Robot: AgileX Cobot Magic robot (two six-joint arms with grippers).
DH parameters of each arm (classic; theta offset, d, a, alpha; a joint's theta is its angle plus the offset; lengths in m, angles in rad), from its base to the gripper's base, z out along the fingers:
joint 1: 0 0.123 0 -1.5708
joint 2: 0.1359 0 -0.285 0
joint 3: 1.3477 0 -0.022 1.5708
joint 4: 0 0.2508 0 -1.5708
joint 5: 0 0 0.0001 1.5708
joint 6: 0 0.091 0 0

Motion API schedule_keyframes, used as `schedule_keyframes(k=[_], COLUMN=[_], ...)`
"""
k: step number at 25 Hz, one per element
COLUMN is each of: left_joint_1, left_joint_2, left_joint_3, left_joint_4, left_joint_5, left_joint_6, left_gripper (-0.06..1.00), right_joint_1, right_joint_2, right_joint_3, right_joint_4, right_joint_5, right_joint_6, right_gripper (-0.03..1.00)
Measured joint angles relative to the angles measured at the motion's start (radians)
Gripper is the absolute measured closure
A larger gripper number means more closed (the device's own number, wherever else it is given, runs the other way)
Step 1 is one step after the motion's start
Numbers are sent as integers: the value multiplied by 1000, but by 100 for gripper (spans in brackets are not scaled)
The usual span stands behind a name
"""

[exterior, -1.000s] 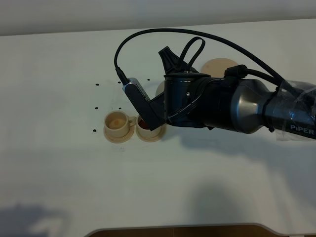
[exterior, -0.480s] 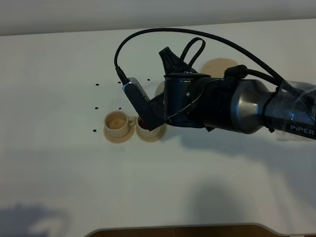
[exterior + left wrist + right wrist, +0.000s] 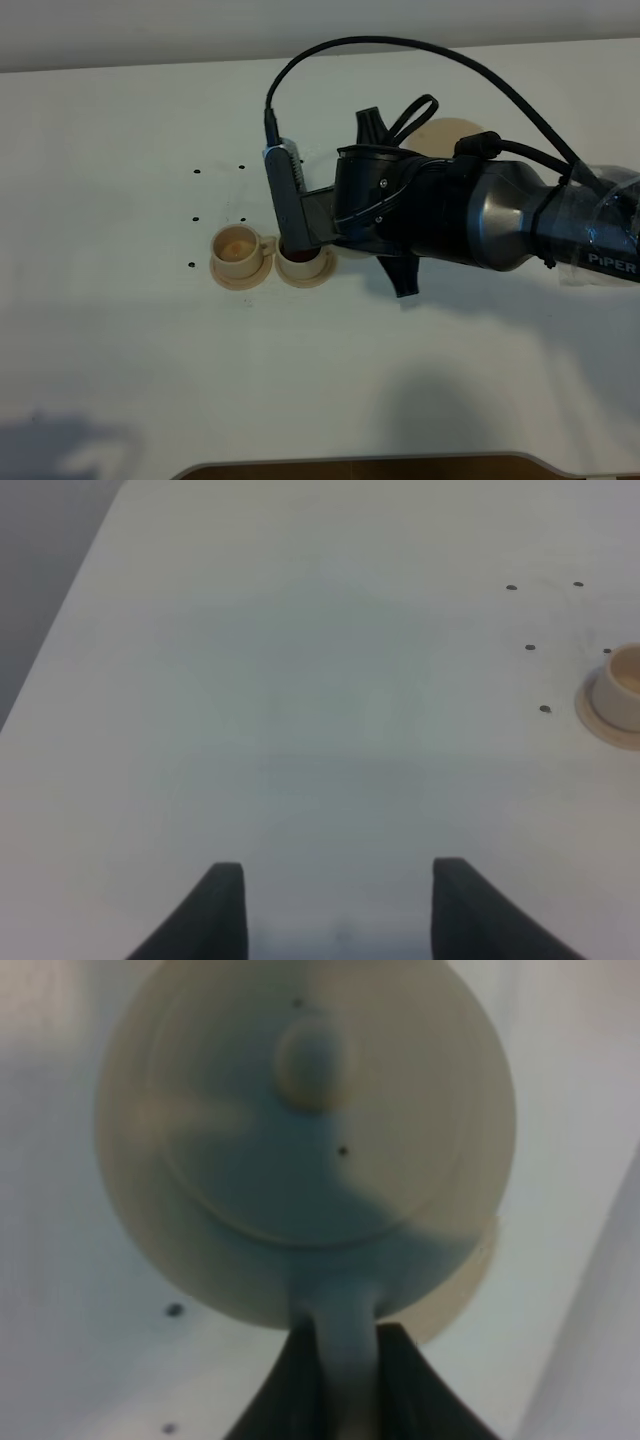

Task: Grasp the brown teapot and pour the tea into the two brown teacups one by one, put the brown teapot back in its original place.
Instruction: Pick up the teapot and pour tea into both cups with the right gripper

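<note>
**Exterior high view.** My right arm [image 3: 480, 215] reaches in from the right, across the white table [image 3: 120, 350] to its middle. The wrist camera [image 3: 288, 200] hangs over the right teacup [image 3: 305, 268] and hides part of it. What shows of the inside looks reddish-brown. The left teacup [image 3: 237, 246] stands just beside it on its own saucer, upright, with pale amber liquid in the bottom. The large saucer [image 3: 447, 133] lies toward the far edge, half hidden behind the arm. From up here the wrist covers both the brown teapot and the hand holding it.

**Left wrist view.** My left gripper [image 3: 338, 872] hovers over bare table. Its two dark fingers [image 3: 225, 910] stand wide apart with nothing between them. The left teacup [image 3: 622, 685] sits cut off at the frame's edge, well apart from the fingers. A few small dark holes [image 3: 530, 647] dot the table near it.

**Right wrist view.** The picture is blurred. The brown teapot [image 3: 300, 1140] fills the frame, seen lid-on with the knob [image 3: 310, 1060] toward the camera. My right gripper [image 3: 345, 1365] is clamped fully on the loop handle [image 3: 345, 1325], one finger on each side. The pot is in my grip by the right teacup, off the large saucer. A tan rim [image 3: 465, 1285] pokes out from behind the pot's body. I cannot tell which piece it belongs to, or how far the pot is tilted.
</note>
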Motion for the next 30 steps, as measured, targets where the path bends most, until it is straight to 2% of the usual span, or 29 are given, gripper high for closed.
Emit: schedule_keyframes(k=[13,20,22,24,30], left_joint_1=[0,0,0,0,0], left_joint_2=[0,0,0,0,0], left_joint_3=[0,0,0,0,0], left_joint_4=[0,0,0,0,0], left_joint_5=[0,0,0,0,0], left_joint_6=[-1,-2,-1,-1,-1], left_gripper=[49,49,49,49,49], right_joint_1=[0,-1,-7,-8,-9], right_joint_2=[-63,-124,-134,-148,-204], right_joint_3=[0,12,41,88,285], right_joint_4=[161,322,387,419,431], right_joint_5=[27,25,-2,-70,-305], right_joint_6=[261,359,365,386,496], right_gripper=[85,85,85,85,85])
